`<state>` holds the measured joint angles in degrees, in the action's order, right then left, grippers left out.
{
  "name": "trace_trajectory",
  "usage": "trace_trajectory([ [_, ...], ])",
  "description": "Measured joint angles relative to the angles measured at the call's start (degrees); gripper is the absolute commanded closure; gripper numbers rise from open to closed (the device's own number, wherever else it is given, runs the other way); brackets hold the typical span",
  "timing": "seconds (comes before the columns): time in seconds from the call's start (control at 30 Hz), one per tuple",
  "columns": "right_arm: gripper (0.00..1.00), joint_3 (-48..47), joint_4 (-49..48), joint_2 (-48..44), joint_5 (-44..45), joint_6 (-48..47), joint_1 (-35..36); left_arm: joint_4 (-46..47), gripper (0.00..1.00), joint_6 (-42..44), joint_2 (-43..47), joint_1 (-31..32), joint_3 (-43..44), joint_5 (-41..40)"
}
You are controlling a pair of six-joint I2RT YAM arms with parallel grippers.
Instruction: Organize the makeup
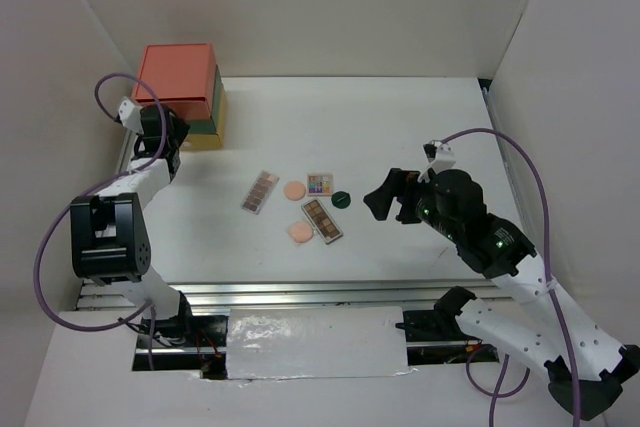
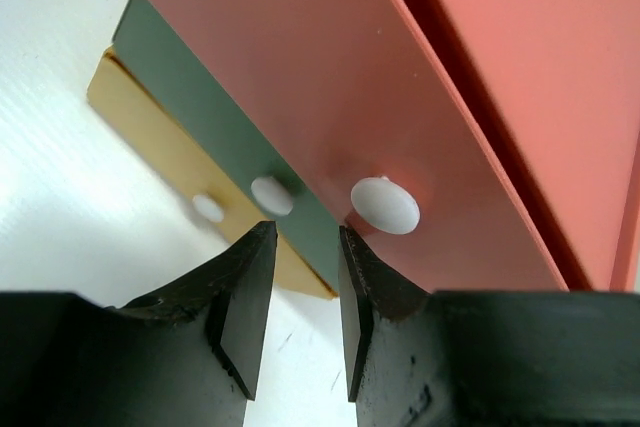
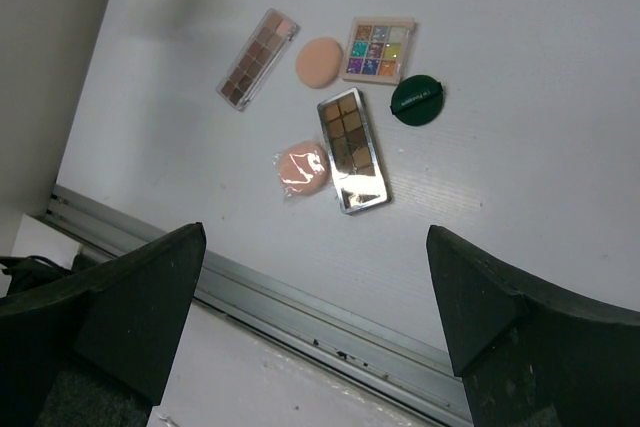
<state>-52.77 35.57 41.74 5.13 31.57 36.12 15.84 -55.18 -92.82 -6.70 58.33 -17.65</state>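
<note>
- left end effector (image 2: 305, 277) hovers at the front of the drawer box (image 1: 185, 87), which stands at 10 o'clock on the surface (image 1: 430, 137). its jaws are partly open, with a small gap and nothing between them.
- the coral drawer's white knob (image 2: 385, 205) sits just past the fingertips, toward 2 o'clock from the gap and not inside it. my judgement: closing from here would miss it or nip only its rim, and a pull would then slip off.
- a second risk, also a judgement: the box looks light, so a firm tug could drag the whole stack instead of sliding one drawer out.
- right end effector (image 3: 315, 242) is spread wide and holds nothing. it hangs at 3 o'clock of the makeup, apart from it.
- the makeup lies flat in the middle of the surface, all of it outside the box. flat palettes give fingers little edge, so a grasp may shove one along or knock a neighbour. the brown palette (image 3: 353, 150) lies just beside the lower puff (image 3: 302, 168).
- palettes, three: pinkish palette (image 3: 258, 59) at 9 o'clock of the group, multicolour palette (image 3: 377, 49) at 12, brown one at 6.
- peach puffs, two: the upper puff (image 3: 319, 62) lies between the pinkish and multicolour palettes, and the lower one at 7 o'clock.
- dark green compact (image 3: 417, 100), one, at 3 o'clock.
- drawers, three, each with one knob.
</note>
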Motion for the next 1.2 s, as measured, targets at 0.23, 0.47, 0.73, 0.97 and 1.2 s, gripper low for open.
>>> trace_trajectory([
  [0.23,0.00,0.00,0.00,-1.18,0.26,-0.50,0.00,-0.02,0.55,1.11,-2.78,0.00,3.74,0.33],
  [0.47,0.00,0.00,0.00,-1.14,0.17,-0.57,0.00,-0.26,0.30,1.03,-1.79,-0.02,3.19,0.39],
  [0.73,0.00,0.74,-0.42,-1.64,-0.22,-0.59,0.00,2.38,0.16,-1.92,6.88,-0.02,-8.66,0.52],
  [0.97,0.00,1.42,-1.95,-1.62,-0.72,-1.27,0.00,6.19,0.26,-3.65,7.37,-0.28,-14.19,2.43],
  [1.2,0.00,2.91,-4.52,-1.33,-2.62,-2.80,0.00,16.44,0.27,-5.14,2.62,-3.15,-15.74,6.97],
])
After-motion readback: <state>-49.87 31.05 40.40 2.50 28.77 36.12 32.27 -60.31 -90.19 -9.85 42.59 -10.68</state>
